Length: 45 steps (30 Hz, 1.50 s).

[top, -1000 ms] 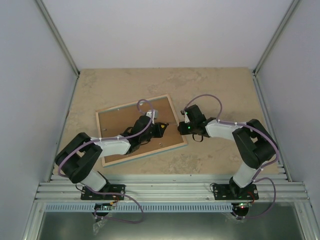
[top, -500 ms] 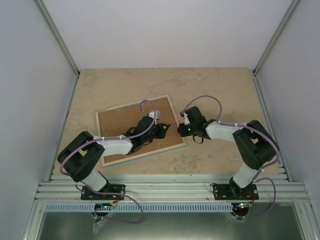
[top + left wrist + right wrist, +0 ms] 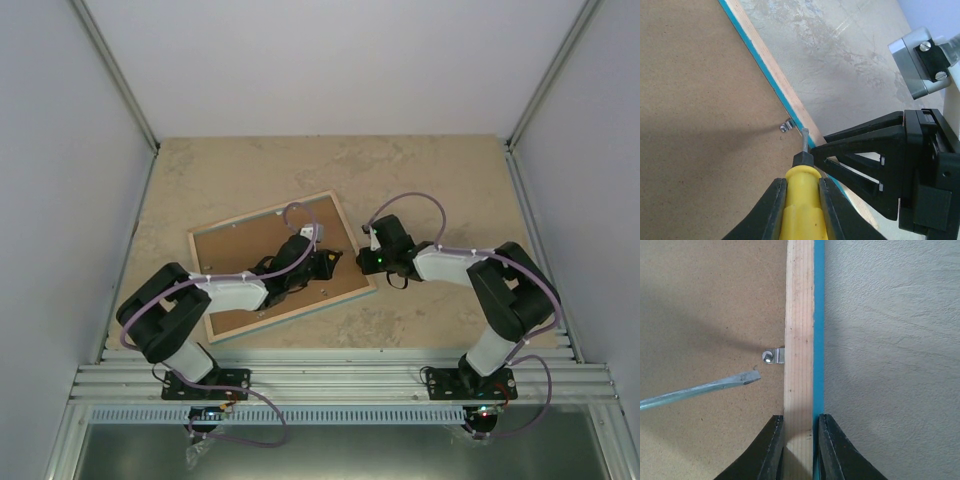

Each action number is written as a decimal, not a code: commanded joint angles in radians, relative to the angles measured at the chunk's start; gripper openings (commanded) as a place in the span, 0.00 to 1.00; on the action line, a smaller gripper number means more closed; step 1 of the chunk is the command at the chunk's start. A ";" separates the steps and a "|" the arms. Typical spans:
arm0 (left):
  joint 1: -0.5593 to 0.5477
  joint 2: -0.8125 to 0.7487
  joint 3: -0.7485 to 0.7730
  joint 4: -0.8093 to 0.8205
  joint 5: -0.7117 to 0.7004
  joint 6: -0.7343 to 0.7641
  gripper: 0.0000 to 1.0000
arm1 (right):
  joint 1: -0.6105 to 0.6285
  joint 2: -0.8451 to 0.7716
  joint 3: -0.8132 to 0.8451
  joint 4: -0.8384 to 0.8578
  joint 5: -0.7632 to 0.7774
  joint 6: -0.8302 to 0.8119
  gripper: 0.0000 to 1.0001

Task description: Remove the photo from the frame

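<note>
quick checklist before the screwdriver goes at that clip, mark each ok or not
1. frame lying back up: ok
2. left gripper shut on screwdriver: ok
3. right gripper clamping the frame's rim: ok
4. screwdriver tip touching the clip: not ok, just short of it
5. clip swung off the backing board: not ok
6. photo: cannot tell, hidden under the board
</note>
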<state>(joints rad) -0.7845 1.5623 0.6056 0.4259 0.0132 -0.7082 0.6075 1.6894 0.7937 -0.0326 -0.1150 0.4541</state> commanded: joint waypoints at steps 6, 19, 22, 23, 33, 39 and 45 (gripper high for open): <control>-0.020 0.023 0.036 -0.017 -0.044 -0.008 0.00 | 0.009 -0.022 -0.033 0.025 -0.004 0.027 0.05; -0.035 0.051 0.050 -0.027 -0.065 -0.010 0.00 | 0.009 -0.008 -0.034 0.028 -0.013 0.029 0.04; -0.035 0.060 0.052 -0.027 -0.069 -0.010 0.00 | 0.009 -0.005 -0.034 0.029 -0.017 0.031 0.04; -0.035 0.062 0.054 -0.026 -0.070 -0.010 0.00 | 0.009 -0.005 -0.034 0.028 -0.017 0.031 0.04; -0.035 0.092 0.065 -0.013 -0.095 -0.021 0.00 | 0.011 -0.001 -0.034 0.028 -0.020 0.031 0.04; -0.035 0.099 0.067 -0.004 -0.135 -0.032 0.00 | 0.011 0.001 -0.035 0.029 -0.021 0.033 0.04; -0.035 0.105 0.060 -0.008 -0.219 -0.050 0.00 | 0.012 0.004 -0.034 0.029 -0.019 0.034 0.03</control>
<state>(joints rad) -0.8253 1.6455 0.6552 0.4171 -0.0860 -0.7391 0.6090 1.6802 0.7746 -0.0067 -0.1013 0.4759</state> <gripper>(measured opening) 0.174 0.166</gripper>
